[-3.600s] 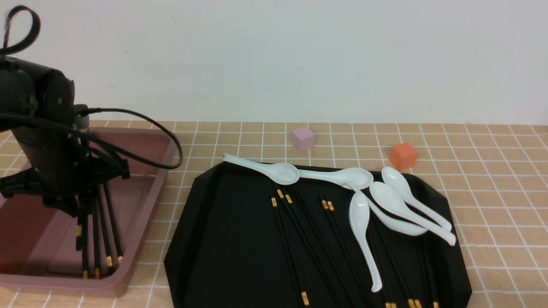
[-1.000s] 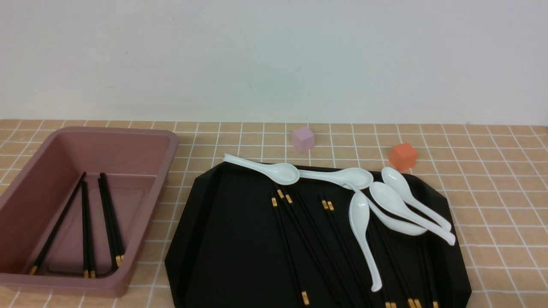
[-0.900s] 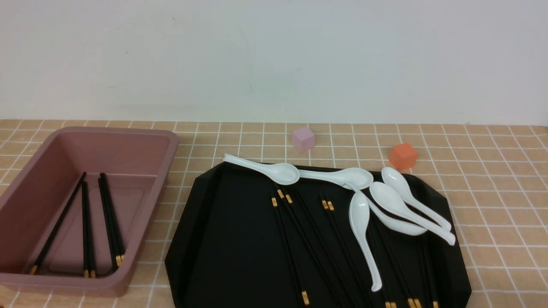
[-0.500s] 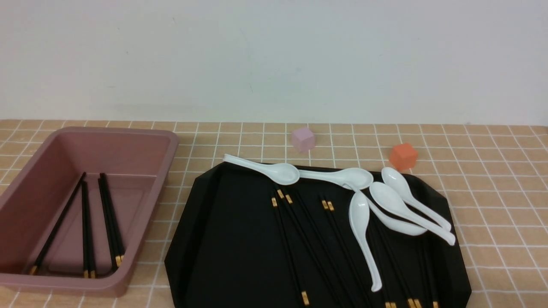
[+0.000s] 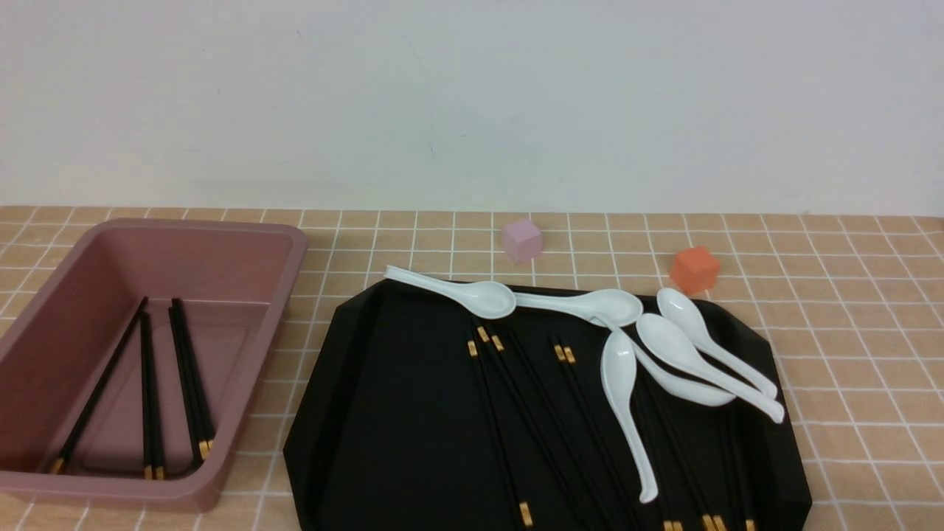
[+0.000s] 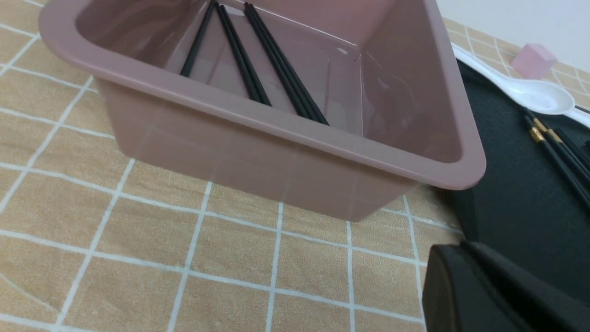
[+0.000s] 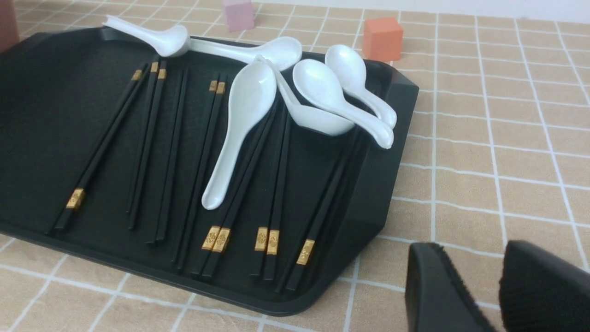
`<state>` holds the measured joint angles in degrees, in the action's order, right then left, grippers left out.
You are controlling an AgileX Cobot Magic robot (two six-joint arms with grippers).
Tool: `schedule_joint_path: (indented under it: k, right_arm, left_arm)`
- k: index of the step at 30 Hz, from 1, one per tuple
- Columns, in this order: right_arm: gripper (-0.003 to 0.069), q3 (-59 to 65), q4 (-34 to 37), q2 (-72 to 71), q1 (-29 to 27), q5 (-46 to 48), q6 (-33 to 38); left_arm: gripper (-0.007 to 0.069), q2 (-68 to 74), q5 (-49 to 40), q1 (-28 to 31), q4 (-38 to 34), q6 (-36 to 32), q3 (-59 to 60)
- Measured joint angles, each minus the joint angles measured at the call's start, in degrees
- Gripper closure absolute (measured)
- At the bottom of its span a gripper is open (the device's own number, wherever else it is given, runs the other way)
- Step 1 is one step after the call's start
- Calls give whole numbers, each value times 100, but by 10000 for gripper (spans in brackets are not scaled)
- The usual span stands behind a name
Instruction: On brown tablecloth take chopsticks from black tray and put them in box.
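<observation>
Several black chopsticks point(image 5: 516, 398) with gold bands lie on the black tray point(image 5: 398, 413), some under white spoons; they also show in the right wrist view point(image 7: 278, 184). Several more chopsticks point(image 5: 189, 376) lie flat in the pink-brown box point(image 5: 199, 254) left of the tray, also seen in the left wrist view point(image 6: 286, 67). Neither arm shows in the front view. My left gripper point(image 6: 463, 246) hangs near the box's near corner point(image 6: 230, 152), jaws together and empty. My right gripper point(image 7: 474, 251) is open and empty over the brown tablecloth point(image 5: 848, 332), beside the tray's near right corner.
Several white ceramic spoons point(image 5: 619, 376) lie across the tray's far and right parts, one over chopsticks. A small pink cube point(image 5: 522, 240) and an orange cube point(image 5: 694, 269) sit on the cloth behind the tray. A white wall stands behind the table.
3.6 s ago my left arm was above the box with chopsticks hanging from its gripper. The arm has since left the front view and the chopsticks lie in the box. Nothing moved in the last second.
</observation>
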<state>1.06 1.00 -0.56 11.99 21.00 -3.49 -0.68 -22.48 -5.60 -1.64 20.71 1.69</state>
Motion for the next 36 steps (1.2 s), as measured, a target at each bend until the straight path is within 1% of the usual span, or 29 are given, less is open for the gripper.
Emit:
schedule_joint_path:
  k: [36]
  right_arm:
    - [419,0,0,0,0,0,0]
  left_arm:
    - [570,0,0,0,0,0,0]
